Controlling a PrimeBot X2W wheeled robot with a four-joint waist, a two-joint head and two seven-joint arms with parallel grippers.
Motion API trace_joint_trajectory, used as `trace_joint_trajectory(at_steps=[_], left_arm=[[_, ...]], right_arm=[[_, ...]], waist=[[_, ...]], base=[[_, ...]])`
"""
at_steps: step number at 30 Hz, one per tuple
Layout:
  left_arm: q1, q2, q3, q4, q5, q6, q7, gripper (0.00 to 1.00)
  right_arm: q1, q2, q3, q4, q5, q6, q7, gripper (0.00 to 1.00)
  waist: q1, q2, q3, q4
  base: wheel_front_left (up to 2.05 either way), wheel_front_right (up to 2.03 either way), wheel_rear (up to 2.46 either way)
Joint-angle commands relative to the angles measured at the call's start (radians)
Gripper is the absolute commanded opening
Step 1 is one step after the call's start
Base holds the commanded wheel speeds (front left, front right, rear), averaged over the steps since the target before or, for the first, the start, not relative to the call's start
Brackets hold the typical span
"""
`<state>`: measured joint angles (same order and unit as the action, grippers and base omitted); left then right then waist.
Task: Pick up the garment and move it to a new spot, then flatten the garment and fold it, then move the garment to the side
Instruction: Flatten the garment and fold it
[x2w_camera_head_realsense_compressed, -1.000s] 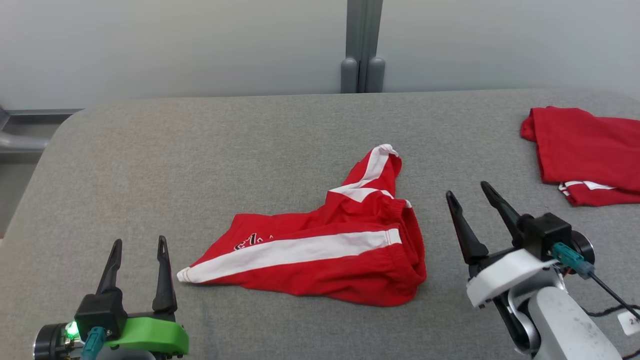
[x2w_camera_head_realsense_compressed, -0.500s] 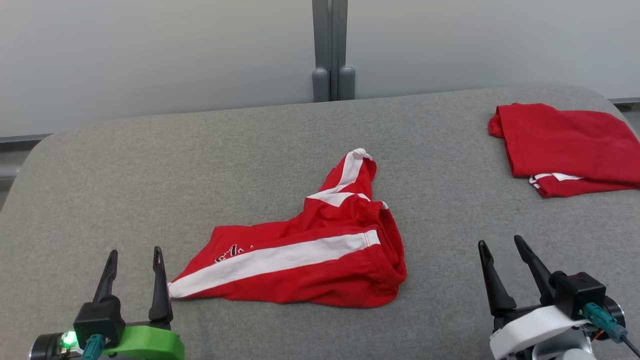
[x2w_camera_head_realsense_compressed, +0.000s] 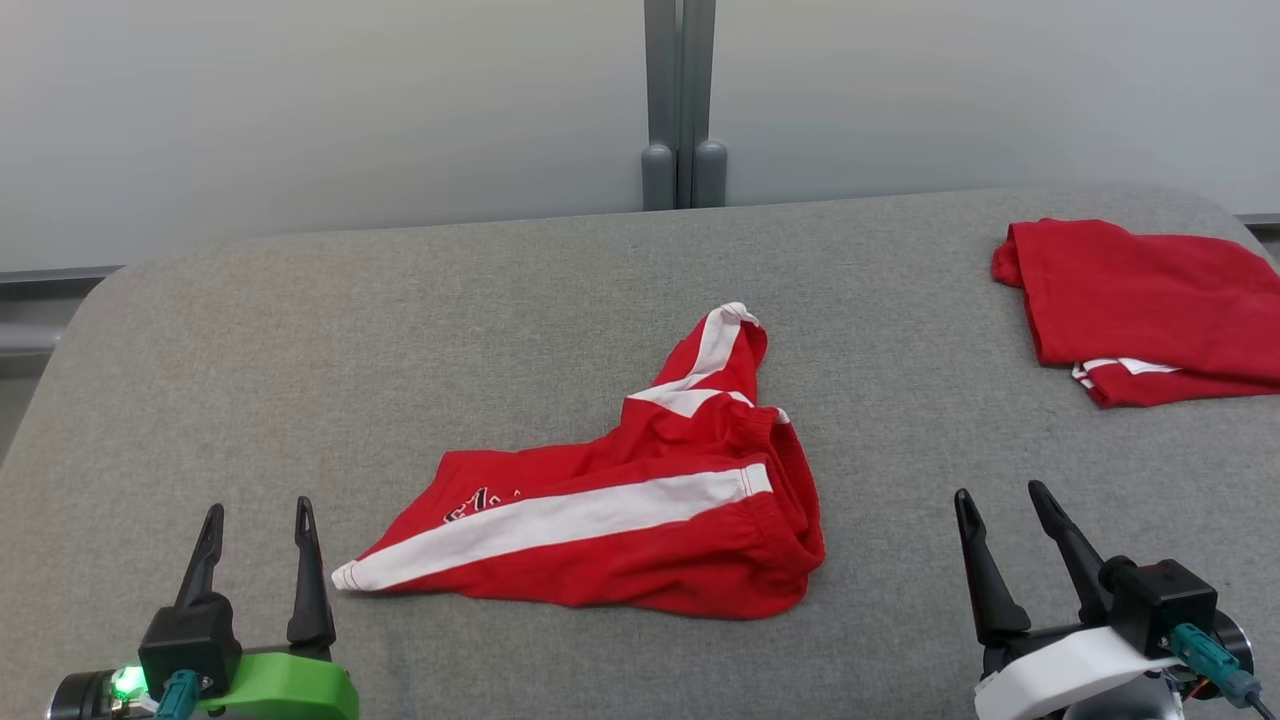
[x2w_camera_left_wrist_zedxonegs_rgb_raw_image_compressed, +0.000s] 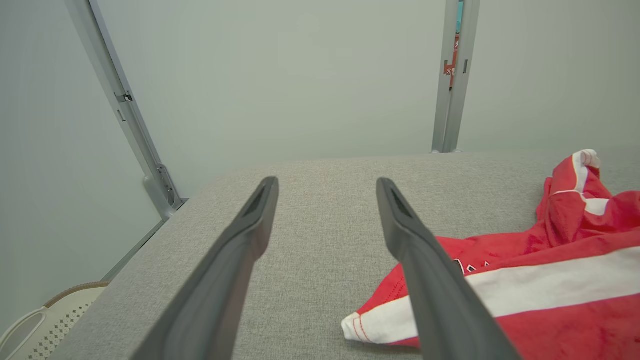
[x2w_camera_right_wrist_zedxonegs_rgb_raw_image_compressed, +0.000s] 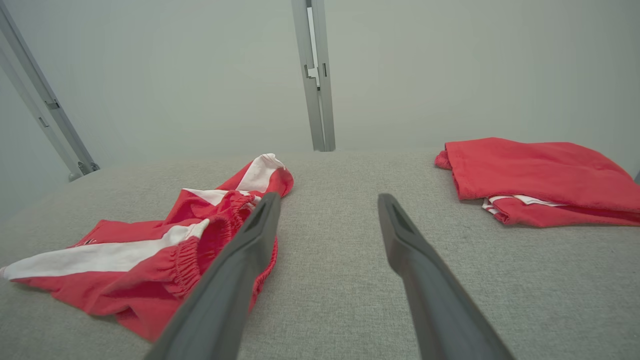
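The red shorts (x2w_camera_head_realsense_compressed: 620, 530) lie crumpled in the middle of the grey desk (x2w_camera_head_realsense_compressed: 300, 330), one leg sticking out toward the back of the desk. They sit between the left tool (x2w_camera_head_realsense_compressed: 257, 507) and right tool (x2w_camera_head_realsense_compressed: 999, 491), both spread wide and holding nothing. A pinch catching only one layer at hem or waistband would likely lift them twisted, and reaching too far right risks disturbing the folded red garment (x2w_camera_head_realsense_compressed: 1140, 300).

A bare robot test lab, by the look: a grey fabric-covered table (x2w_camera_head_realsense_compressed: 560, 270) lies ahead of the left claw (x2w_camera_head_realsense_compressed: 257, 507), pale blank wall panels (x2w_camera_head_realsense_compressed: 350, 110) and grey metal posts (x2w_camera_head_realsense_compressed: 680, 100) stand beyond it, and a white perforated basket (x2w_camera_left_wrist_zedxonegs_rgb_raw_image_compressed: 55, 320) sits down to its left.
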<state>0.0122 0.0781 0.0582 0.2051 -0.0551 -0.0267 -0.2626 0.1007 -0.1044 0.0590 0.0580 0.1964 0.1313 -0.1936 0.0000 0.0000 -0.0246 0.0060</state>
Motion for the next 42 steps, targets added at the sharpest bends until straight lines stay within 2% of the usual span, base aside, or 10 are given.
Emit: trace_joint_trajectory(at_steps=[1, 10, 16, 22, 29, 32, 42], left_arm=[[0.011, 0.008, 0.002, 0.001, -0.001, -0.007, -0.002, 1.0], [0.014, 0.016, 0.009, -0.003, 0.003, -0.013, -0.002, 1.0], [0.015, 0.013, 0.016, 0.026, -0.021, -0.023, -0.002, 1.0], [-0.018, 0.026, -0.006, 0.105, -0.033, -0.051, -0.002, 1.0], [-0.083, 0.041, -0.043, 0.264, -0.055, -0.08, 0.008, 1.0], [-0.118, 0.06, -0.07, 0.329, -0.046, -0.087, 0.011, 1.0], [-0.242, 0.068, -0.12, 0.527, -0.103, -0.101, 0.017, 1.0]], right_arm=[[0.018, 0.002, -0.003, -0.008, -0.007, -0.001, 0.004, 1.0], [0.026, 0.009, -0.001, -0.009, -0.009, -0.001, 0.011, 1.0], [0.014, 0.007, 0.047, -0.006, 0.005, -0.001, 0.02, 1.0], [-0.054, -0.048, 0.198, 0.051, 0.026, -0.001, 0.026, 1.0], [-0.18, -0.091, 0.341, 0.181, 0.074, -0.001, 0.004, 1.0], [-0.239, -0.1, 0.396, 0.242, 0.094, -0.001, -0.005, 1.0], [-0.434, -0.108, 0.57, 0.413, 0.19, -0.001, -0.041, 1.0]], waist=[[0.0, 0.0, -0.001, 0.002], [0.0, 0.0, -0.004, 0.011], [0.0, 0.0, -0.002, 0.011], [0.0, 0.0, 0.013, 0.007], [0.0, 0.0, 0.049, 0.013], [0.0, 0.0, 0.069, 0.013], [0.0, 0.0, 0.132, 0.013]], base=[[0.0, 0.0, 0.0], [0.0, 0.0, 0.0], [0.0, 0.0, 0.0], [0.0, 0.0, 0.0], [0.0, 0.0, 0.0], [0.0, 0.0, 0.0], [0.0, 0.0, 0.0]])
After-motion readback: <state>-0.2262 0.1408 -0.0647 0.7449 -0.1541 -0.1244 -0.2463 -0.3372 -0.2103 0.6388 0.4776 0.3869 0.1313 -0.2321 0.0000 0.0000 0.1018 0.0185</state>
